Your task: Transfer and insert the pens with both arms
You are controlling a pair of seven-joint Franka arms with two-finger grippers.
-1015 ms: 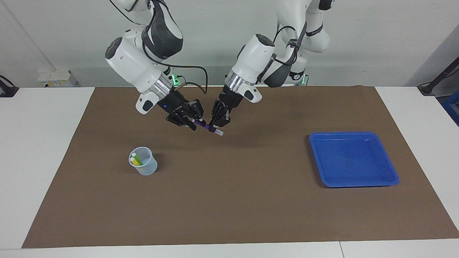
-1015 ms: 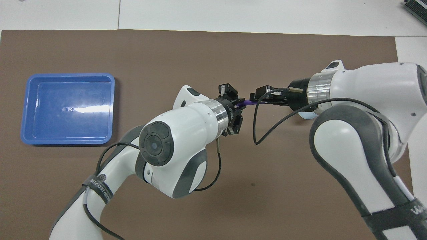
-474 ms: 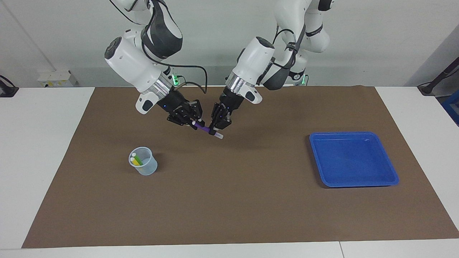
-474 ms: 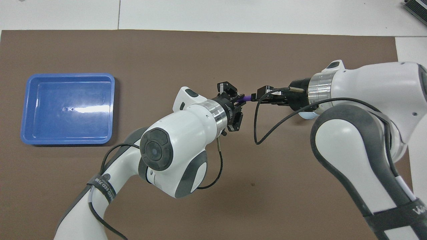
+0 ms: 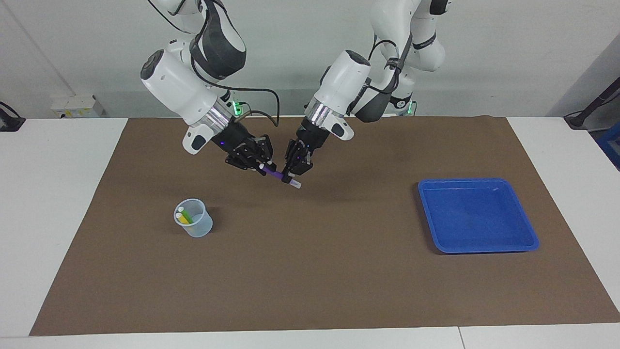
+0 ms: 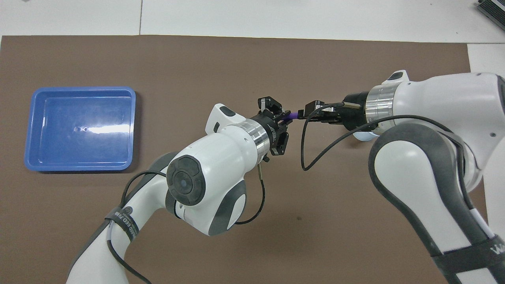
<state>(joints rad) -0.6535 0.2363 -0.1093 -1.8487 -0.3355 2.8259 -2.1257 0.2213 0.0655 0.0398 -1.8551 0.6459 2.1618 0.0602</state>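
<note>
A purple pen [image 5: 274,173] [image 6: 291,115] with a pale cap end hangs slanted in the air over the brown mat, held by my left gripper. My left gripper [image 5: 289,178] [image 6: 283,119] is shut on it near the cap end. My right gripper [image 5: 264,167] [image 6: 306,114] is closing on its other end, fingers not yet shut on it. A clear cup [image 5: 196,224] stands on the mat toward the right arm's end, with a yellow pen [image 5: 182,219] and a green pen [image 5: 187,216] inside. In the overhead view the right arm covers most of the cup.
An empty blue tray [image 5: 484,181] [image 6: 81,89] lies on the mat toward the left arm's end. The brown mat [image 5: 315,271] covers the middle of a white table. The two arms meet over the mat's robot-side half.
The right gripper's fingers have drawn in closer around the purple pen. Both hands and the pen have shifted only slightly.
</note>
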